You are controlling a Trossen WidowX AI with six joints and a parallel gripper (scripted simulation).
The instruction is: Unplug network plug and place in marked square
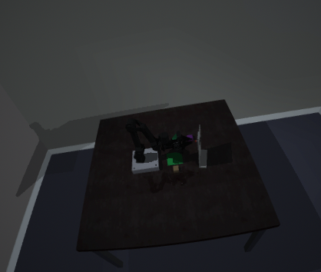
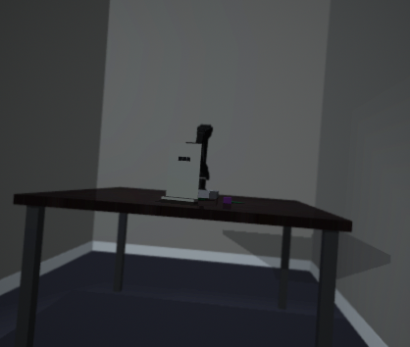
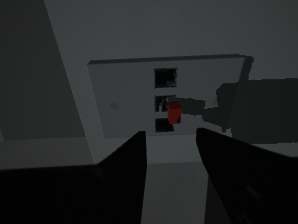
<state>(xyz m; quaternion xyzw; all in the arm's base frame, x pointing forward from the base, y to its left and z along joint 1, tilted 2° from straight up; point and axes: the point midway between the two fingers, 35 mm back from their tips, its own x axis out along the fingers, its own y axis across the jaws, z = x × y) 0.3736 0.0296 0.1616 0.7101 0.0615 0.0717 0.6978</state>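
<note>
1. The red plug (image 1: pixel 196 140) (image 3: pixel 174 114) sits at the middle opening of the upright panel (image 1: pixel 199 134) (image 2: pixel 183 176) (image 3: pixel 127 90), jutting out on the arm's side.
2. The fingers (image 1: pixel 191 141) stand partly open in front of the panel, pointing at it, with nothing between them.
3. The plug lies ahead of the fingers, closer to the panel, within their sideways gap and a little higher in the wrist view.
4. Its long axis, I judge, runs straight out from the panel, so the tab press probably wants the fingertips above it first; the tab itself is too dim to make out.
</note>
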